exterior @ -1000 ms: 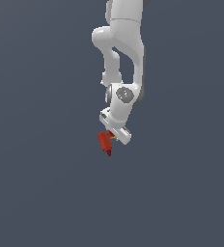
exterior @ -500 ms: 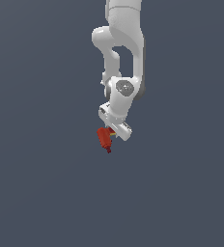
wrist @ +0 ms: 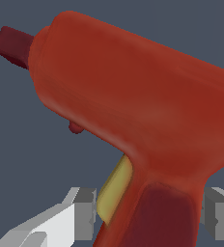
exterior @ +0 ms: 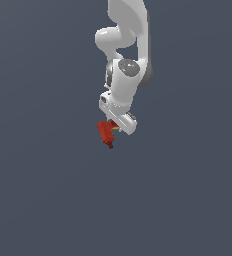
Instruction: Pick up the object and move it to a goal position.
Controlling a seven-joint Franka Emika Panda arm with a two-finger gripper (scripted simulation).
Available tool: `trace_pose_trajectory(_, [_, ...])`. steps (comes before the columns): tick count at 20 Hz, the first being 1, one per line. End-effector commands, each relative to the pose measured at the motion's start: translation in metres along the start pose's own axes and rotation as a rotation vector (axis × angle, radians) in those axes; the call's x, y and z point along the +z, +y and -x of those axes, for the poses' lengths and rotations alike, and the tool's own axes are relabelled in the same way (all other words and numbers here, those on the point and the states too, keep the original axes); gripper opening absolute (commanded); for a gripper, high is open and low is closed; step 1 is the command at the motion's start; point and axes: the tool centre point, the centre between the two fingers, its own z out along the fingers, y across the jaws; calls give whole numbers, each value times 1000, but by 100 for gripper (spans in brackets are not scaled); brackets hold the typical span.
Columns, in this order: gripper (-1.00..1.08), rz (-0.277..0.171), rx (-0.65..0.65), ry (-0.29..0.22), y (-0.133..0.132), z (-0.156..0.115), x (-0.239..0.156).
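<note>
The red drill-like object [exterior: 106,132] hangs under the white gripper [exterior: 114,125] in the exterior view, its dark red tip pointing down. In the wrist view the object [wrist: 147,111] fills most of the picture, with its dark red tip towards one corner and a yellow mark [wrist: 115,190] on its handle. The gripper [wrist: 147,214] is shut on the handle, one grey finger pad [wrist: 85,212] on each side. The object is held in the air, clear of any surface.
The white arm [exterior: 125,55] comes down from the top of the exterior view. Everything around it is plain dark grey-blue ground with no other objects, and no goal marker shows.
The arm has lifted the gripper and the held object slightly upward, and the wrist has turned a little. The grip on the object is unchanged.
</note>
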Motion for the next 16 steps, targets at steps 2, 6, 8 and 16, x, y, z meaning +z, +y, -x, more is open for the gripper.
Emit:
trace_pose_trajectory(2, [-100, -3, 2, 3, 9, -5, -37])
trace_pose_trajectory(6, [-100, -3, 2, 3, 20, -10, -78])
trace_pose_trajectory(8, [-100, -2, 2, 3, 25, -12, -98])
trace_pose_trajectory(16, [-100, -2, 3, 4, 44, -22, -177])
